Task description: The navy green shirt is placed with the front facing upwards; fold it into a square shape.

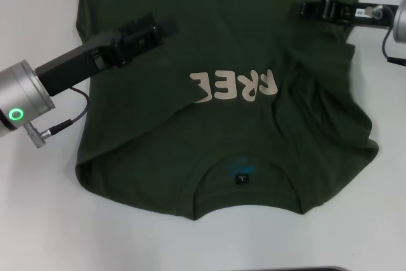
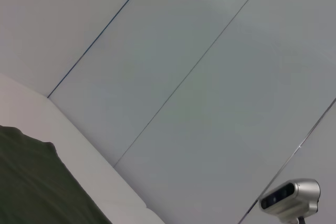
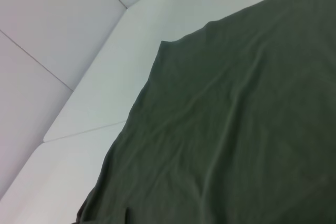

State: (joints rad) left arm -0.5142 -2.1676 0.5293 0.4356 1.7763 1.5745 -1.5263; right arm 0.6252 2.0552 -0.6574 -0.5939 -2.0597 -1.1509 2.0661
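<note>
Collar and dark neck label [image 1: 242,178] of the navy green shirt [image 1: 216,131] lie nearest the table's near edge, cream letters [image 1: 235,85] just beyond. Both sides are folded in over the chest. Farther back, the left gripper [image 1: 166,28] reaches in level from the left edge, low over the shirt's left part. The right gripper [image 1: 303,9] stretches in from the right edge over the far right part. Whether either is open cannot be told. White table [image 1: 38,220] surrounds the cloth.
</note>
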